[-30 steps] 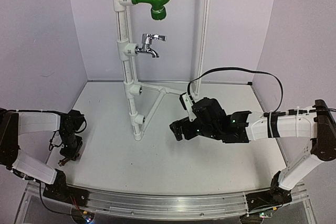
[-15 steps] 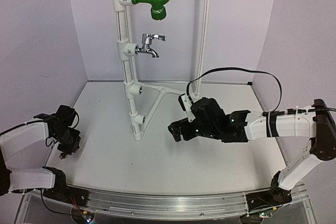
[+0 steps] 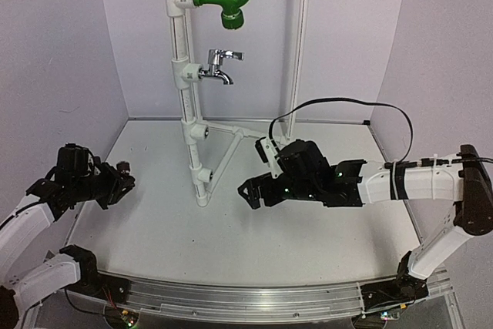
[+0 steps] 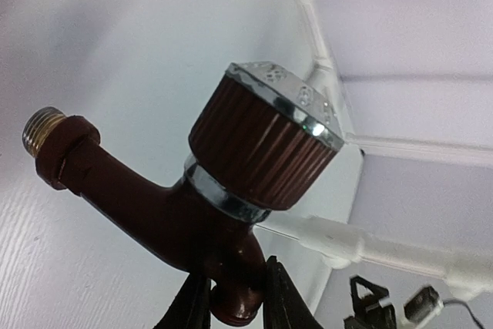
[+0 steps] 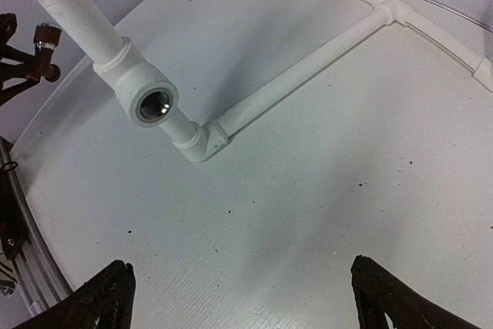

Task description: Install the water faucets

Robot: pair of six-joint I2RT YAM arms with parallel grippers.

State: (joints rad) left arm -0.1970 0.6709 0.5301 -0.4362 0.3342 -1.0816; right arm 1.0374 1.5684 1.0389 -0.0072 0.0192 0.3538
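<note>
Left gripper (image 4: 235, 302) clamps the ribbed, reddish-brown faucet (image 4: 258, 140) by its spout above the table's (image 3: 308, 244) left side. The shiny chrome faucet (image 3: 218, 67) sits on the white pipe (image 3: 182, 36). Right gripper (image 5: 248, 298) gapes wide.

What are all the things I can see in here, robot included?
Pipe stand: one, white, standing mid-table.
Tees: four, white, along the stand.
Green faucet: one, green, on the top tee.
Chrome faucet: one, silver, on the second tee.
Brown faucet: one, reddish-brown, in the left claw.
Table: one, white, under everything.
Rail: one, silver, near edge.
Cable: one, black, looping above the right claw.
Left claw: one, black, shut on the brown faucet.
Right claw: one, black, open, low beside the stand.
</note>
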